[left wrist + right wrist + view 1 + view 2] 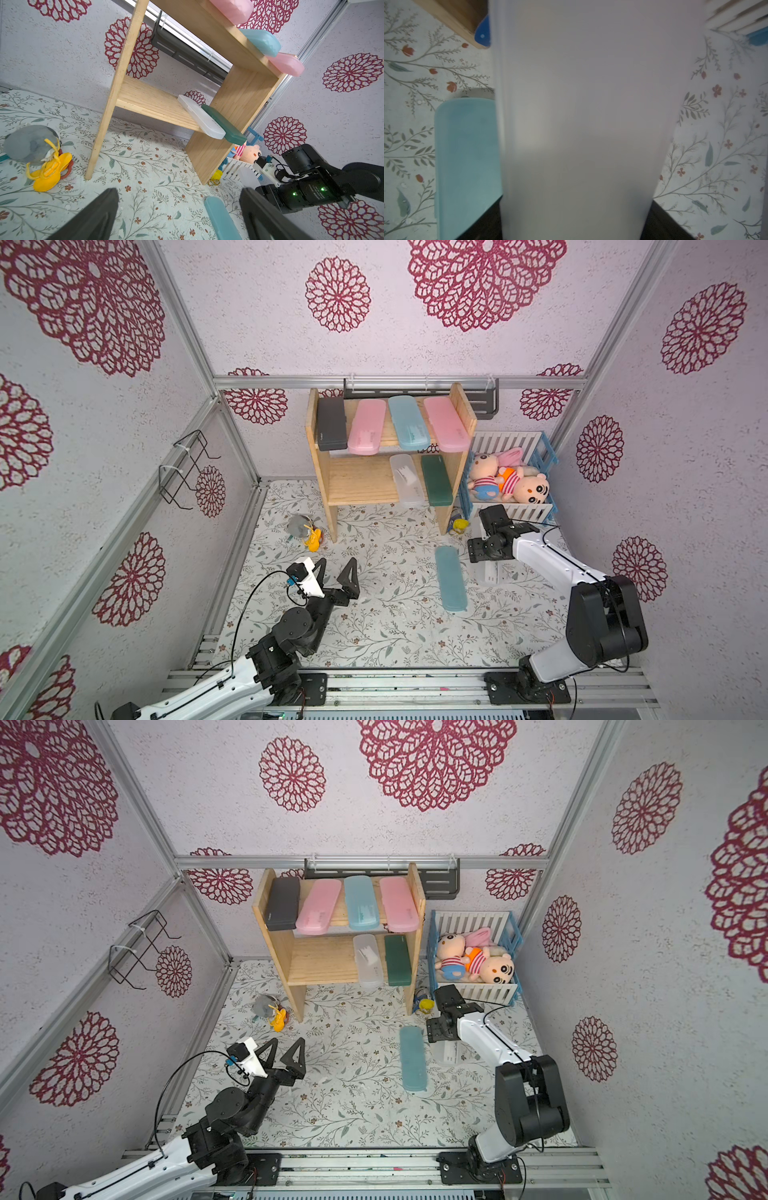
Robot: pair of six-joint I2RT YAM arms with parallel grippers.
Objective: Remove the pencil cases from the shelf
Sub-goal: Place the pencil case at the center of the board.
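The pine shelf (360, 481) (322, 963) (145, 99) stands at the back. Its top board carries a black pencil case (331, 423), a pink one (365, 428), a teal one (409, 423) and another pink one (442, 423). On the lower board lie a frosted clear case (407, 481) (204, 120) and a dark green case (436, 481) (224, 126). One teal case (451, 578) (412, 1058) (220, 218) (467, 155) lies on the table. My right gripper (484, 562) (575, 218) is shut on a frosted clear case (488, 574) (446, 1052) (581, 104), low beside it. My left gripper (337, 561) (286, 1041) (179, 191) stands open and holds nothing.
A white-and-blue crib (513, 512) with plush dolls stands right of the shelf, close behind my right wrist. A grey plush with a yellow toy (305, 533) lies by the shelf's left foot, a small yellow toy (460, 524) by its right foot. A dark metal rack (482, 400) hangs on the back wall.
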